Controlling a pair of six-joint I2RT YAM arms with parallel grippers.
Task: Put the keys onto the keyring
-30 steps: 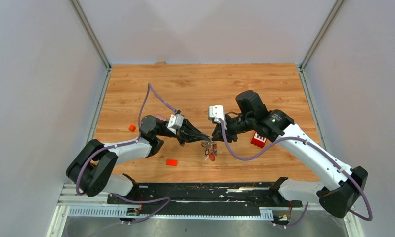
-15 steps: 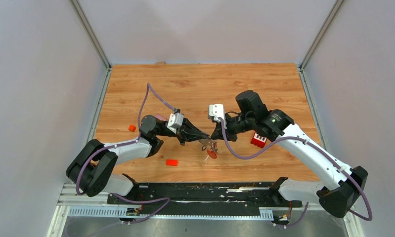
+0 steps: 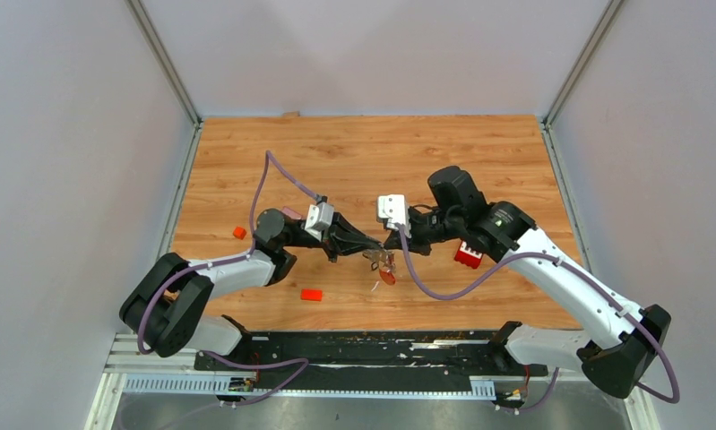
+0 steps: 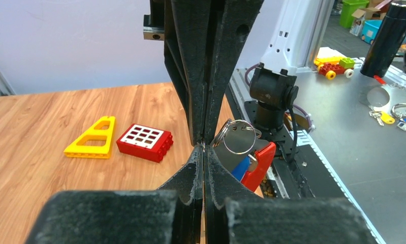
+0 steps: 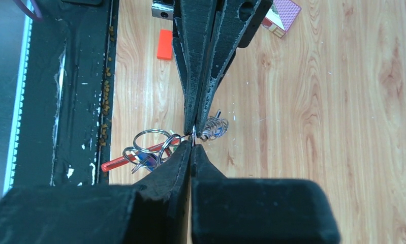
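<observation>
Plainly, the keyring [image 3: 385,271] hangs off the wood over the near middle of the table [image 3: 354,152], caught between the two claws; from the left wrist it shows as a bright split ring [image 4: 236,138] with a red curved strap [image 4: 260,163] below it and a blue-tagged key [image 4: 239,169] tucked against the strap; from the right wrist the same bunch lies to the left of the fingertips, with looped rings, the red strap pointing towards the black base rail [image 5: 63,101], and a grey coiled metal strip [image 5: 214,128] just on the other side of the tips. How many keys sit in the bunch cannot be made out.

The left gripper [image 4: 205,147] is pinched tight, its fingers pressed flat together, and the split ring comes out right at the tips; the right gripper [image 5: 192,138] is likewise closed to a sliver, nipping the wire where ring and coil meet; in the overhead view the two claws point at each other, nearly touching.

Further out, a red studded brick [image 4: 145,142] lies beside a yellow triangular piece [image 4: 91,138] on the right of the table; two small orange blocks [image 3: 239,232] [image 3: 312,294] lie on the left, well apart from the bunch.
</observation>
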